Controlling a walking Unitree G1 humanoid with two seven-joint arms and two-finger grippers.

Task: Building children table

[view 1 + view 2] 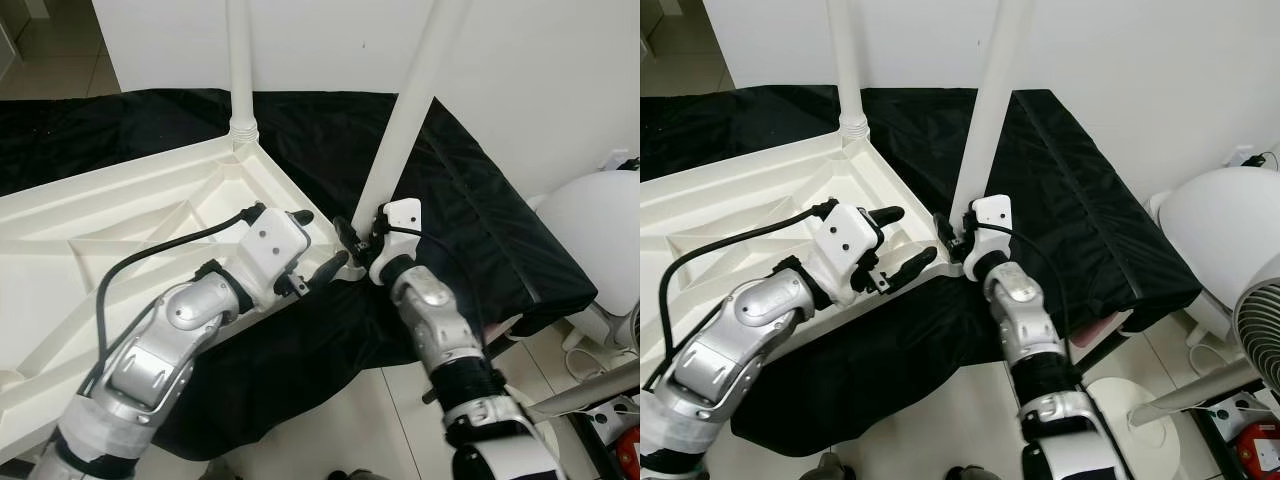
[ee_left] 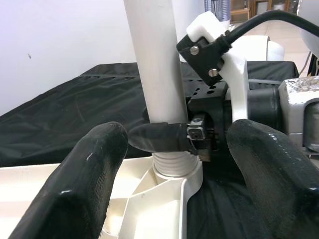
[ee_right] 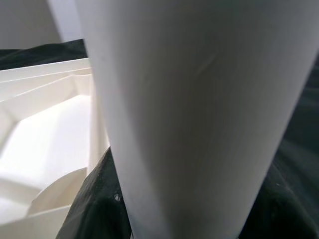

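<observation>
White table leg [image 1: 405, 120] gripped near its base by right pincer [image 2: 172, 138].

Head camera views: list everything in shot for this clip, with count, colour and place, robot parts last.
Table top: one, white, upside down on the black cloth, ribbed underside up.
Table legs: two, white; far leg upright in the far corner socket, near leg tilted, at the near corner.
Black cloth: one, covering the work surface.
Fan: one, white, on the floor at the robot's right.
Left gripper: black fingers open, at the near corner.
Right gripper: black fingers shut on the near leg just above its threaded base.
</observation>
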